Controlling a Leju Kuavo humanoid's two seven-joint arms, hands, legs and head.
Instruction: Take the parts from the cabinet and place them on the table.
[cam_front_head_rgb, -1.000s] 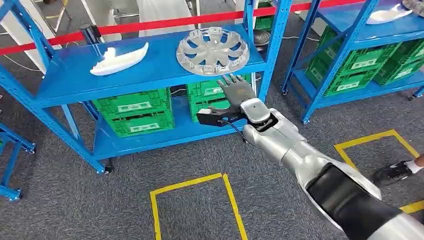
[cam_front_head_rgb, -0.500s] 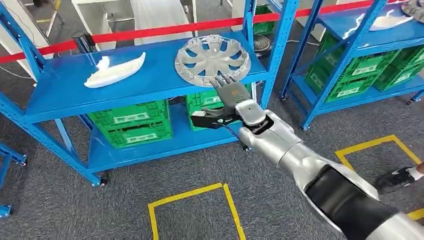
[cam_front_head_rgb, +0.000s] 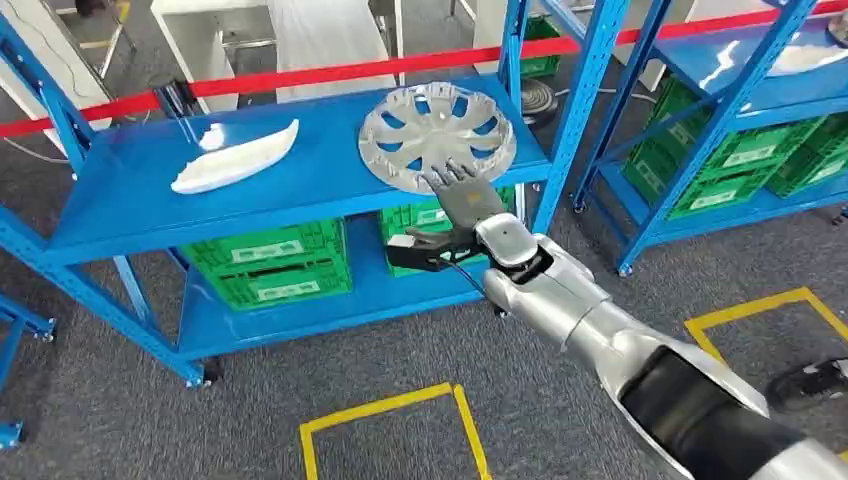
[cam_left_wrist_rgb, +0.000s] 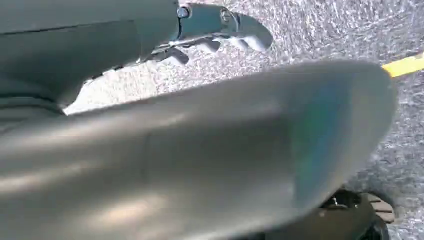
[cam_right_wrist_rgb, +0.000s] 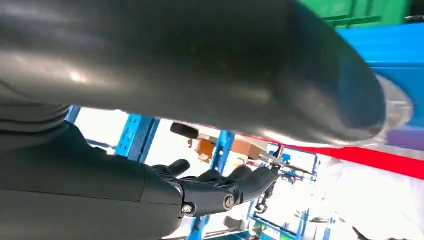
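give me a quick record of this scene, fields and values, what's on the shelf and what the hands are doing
top shelf: silver wheel cover and white molded part on the blue cabinet, lying apart
lower shelf: green crates
right hand: fingers spread, reaching at the wheel cover's near edge, holding nothing
left hand: hangs over grey carpet, holding nothing
floor: yellow tape outlines

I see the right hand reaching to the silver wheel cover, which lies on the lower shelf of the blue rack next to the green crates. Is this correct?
Not quite. In the head view the silver wheel cover lies on the upper shelf of the blue rack, along with a white part. The green crates sit on the lower shelf. The right hand does reach toward the cover.
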